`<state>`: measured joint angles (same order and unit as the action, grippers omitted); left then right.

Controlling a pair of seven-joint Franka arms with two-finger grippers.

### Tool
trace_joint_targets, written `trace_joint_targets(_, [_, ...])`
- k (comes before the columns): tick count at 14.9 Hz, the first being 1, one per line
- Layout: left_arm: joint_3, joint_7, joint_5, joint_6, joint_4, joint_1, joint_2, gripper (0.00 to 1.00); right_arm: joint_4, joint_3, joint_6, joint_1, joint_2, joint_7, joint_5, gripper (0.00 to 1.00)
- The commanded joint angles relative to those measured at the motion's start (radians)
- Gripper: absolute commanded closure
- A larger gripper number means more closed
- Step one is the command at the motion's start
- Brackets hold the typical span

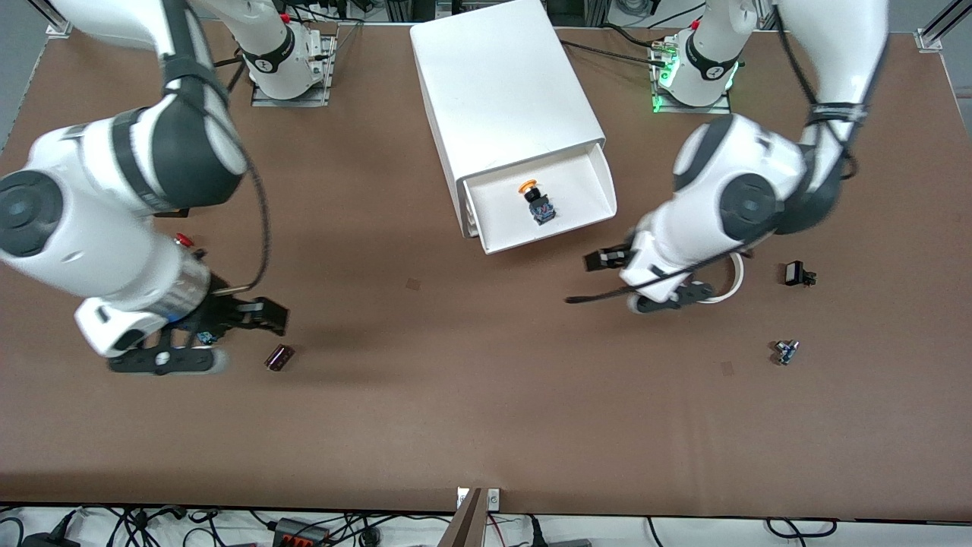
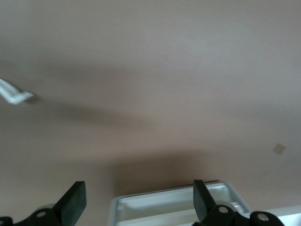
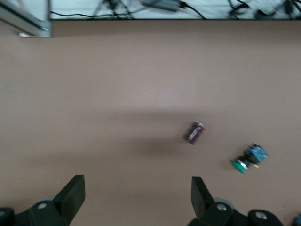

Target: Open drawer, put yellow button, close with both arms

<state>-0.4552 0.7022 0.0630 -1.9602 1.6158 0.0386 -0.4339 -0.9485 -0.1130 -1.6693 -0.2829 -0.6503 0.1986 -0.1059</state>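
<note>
The white cabinet (image 1: 505, 99) stands at the middle of the table near the arms' bases. Its top drawer (image 1: 592, 171) is pulled out. Inside lies the yellow button (image 1: 536, 201), on its side, with its orange cap toward the cabinet. My left gripper (image 1: 600, 277) is open and empty, over the table just in front of the drawer's corner toward the left arm's end. The drawer's rim (image 2: 174, 200) shows between its fingers (image 2: 136, 186). My right gripper (image 1: 247, 317) is open and empty over the table toward the right arm's end (image 3: 136, 180).
A purple cylinder (image 1: 279, 357) (image 3: 194, 133) and a green-capped button (image 1: 203, 336) (image 3: 249, 157) lie by the right gripper, with a red-capped button (image 1: 182, 240) under that arm. A white curved strip (image 1: 730, 282) (image 2: 14, 94), a black part (image 1: 797, 273) and a small blue part (image 1: 784, 352) lie near the left arm.
</note>
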Motion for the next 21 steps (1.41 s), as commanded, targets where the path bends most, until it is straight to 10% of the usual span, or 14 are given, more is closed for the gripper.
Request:
trace_joint_targets(1, [-0.033, 0.08, -0.008, -0.106, 0.11, 0.012, 0.049, 0.0, -0.013, 0.015, 0.025, 0.039, 0.017, -0.005, 0.0, 0.0])
trace_joint_targets(21, [-0.198, 0.27, -0.078, 0.107, 0.185, 0.078, 0.058, 0.0, -0.394, 0.107, 0.117, 0.34, 0.42, -0.239, 0.107, 0.0])
